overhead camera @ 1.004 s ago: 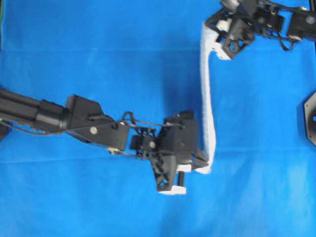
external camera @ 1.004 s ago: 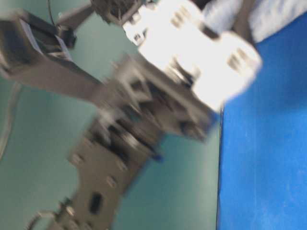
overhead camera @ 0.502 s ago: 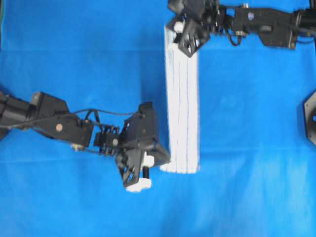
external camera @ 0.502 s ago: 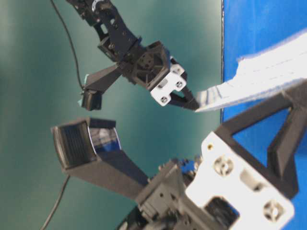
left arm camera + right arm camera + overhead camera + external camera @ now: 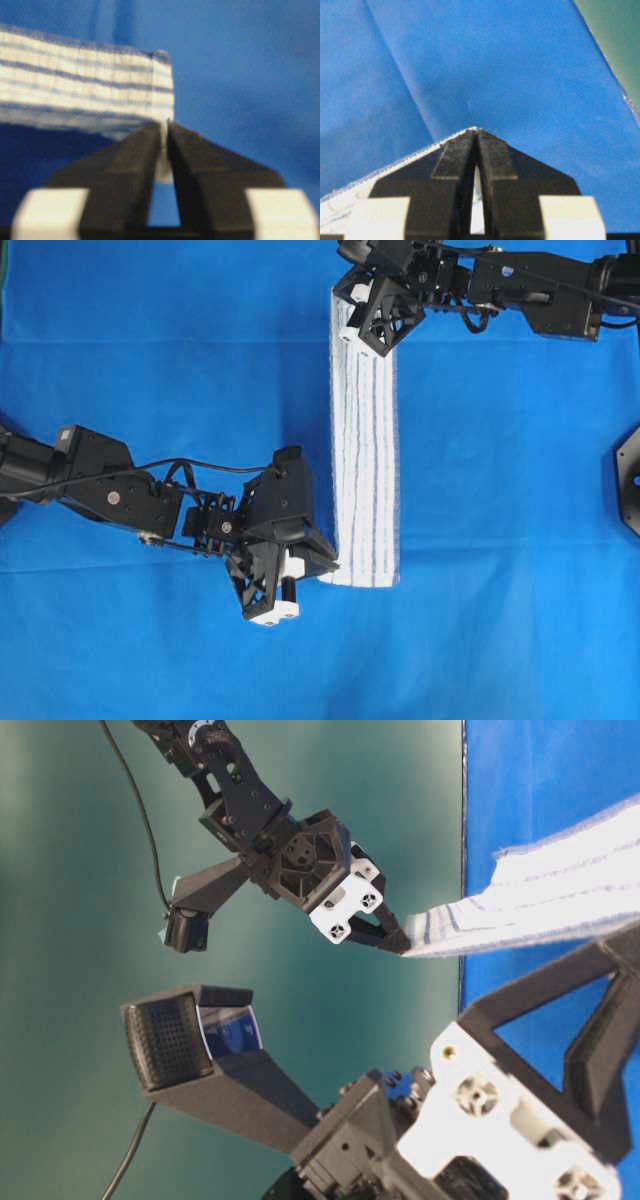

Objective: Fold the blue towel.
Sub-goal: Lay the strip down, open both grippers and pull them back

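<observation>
you are looking at the white woven towel with thin blue stripes (image 5: 365,455), stretching as a long narrow band over the plain blue table cloth (image 5: 150,350). your left gripper (image 5: 330,565) is pinching its near left corner, fingers (image 5: 150,150) clenched on the hem. your right gripper (image 5: 350,315) is clamping the far corner, lifted above the cloth in the table-level view, the towel sloping between both arms.
</observation>
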`<state>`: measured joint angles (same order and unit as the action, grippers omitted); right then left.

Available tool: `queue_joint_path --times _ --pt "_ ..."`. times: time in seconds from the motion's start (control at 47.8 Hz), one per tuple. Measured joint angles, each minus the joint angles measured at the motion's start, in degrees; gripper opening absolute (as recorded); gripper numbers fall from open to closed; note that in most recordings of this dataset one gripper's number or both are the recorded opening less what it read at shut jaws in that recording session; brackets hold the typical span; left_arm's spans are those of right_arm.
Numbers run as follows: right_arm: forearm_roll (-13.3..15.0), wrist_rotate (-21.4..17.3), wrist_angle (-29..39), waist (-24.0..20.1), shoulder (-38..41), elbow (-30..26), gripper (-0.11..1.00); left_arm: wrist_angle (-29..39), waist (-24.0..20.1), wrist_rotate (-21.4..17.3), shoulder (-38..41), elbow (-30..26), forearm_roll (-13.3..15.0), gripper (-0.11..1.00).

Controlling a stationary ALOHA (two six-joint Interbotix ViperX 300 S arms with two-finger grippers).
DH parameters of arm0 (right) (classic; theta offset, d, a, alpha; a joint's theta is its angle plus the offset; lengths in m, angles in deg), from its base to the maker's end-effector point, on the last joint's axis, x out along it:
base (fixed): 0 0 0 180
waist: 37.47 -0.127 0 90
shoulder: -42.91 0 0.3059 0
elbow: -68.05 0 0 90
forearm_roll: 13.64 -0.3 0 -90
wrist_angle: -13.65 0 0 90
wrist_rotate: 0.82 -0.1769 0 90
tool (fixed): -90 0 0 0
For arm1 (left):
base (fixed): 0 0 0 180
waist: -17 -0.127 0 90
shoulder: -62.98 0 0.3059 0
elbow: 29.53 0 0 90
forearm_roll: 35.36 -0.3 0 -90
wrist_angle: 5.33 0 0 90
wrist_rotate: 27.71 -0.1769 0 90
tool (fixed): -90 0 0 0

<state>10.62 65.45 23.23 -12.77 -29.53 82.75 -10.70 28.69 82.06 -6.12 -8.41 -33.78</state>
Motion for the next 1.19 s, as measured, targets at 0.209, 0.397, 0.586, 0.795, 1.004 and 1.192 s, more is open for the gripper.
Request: queue_joint_path --times 0.209,0.397,0.586,0.795,1.004,1.192 --pt "0.3 1.0 0.6 0.1 -1.6 0.1 0.54 2.7 0.0 -0.4 -1.3 0.9 0.0 0.76" --pt "0.6 3.2 1.1 0.2 -7.3 1.8 0.53 10.9 0.0 -1.3 -7.2 2.7 0.0 0.74" --pt "0.6 3.3 1.0 -0.4 -15.1 6.9 0.53 14.4 -1.9 -2.7 -16.3 6.8 0.0 0.74" --pt "0.7 3.0 -3.6 -3.3 -25.7 15.6 0.53 10.0 -6.6 -7.3 -26.3 12.8 -0.1 0.74" --pt "0.6 2.4 -8.4 -6.8 -38.1 24.2 0.53 -0.5 -11.5 -12.8 -36.2 20.5 -0.2 0.74" --pt "-0.4 1.3 -11.2 -8.6 -45.5 29.9 0.53 -5.9 -14.2 -15.1 -43.5 25.4 -0.2 0.74"
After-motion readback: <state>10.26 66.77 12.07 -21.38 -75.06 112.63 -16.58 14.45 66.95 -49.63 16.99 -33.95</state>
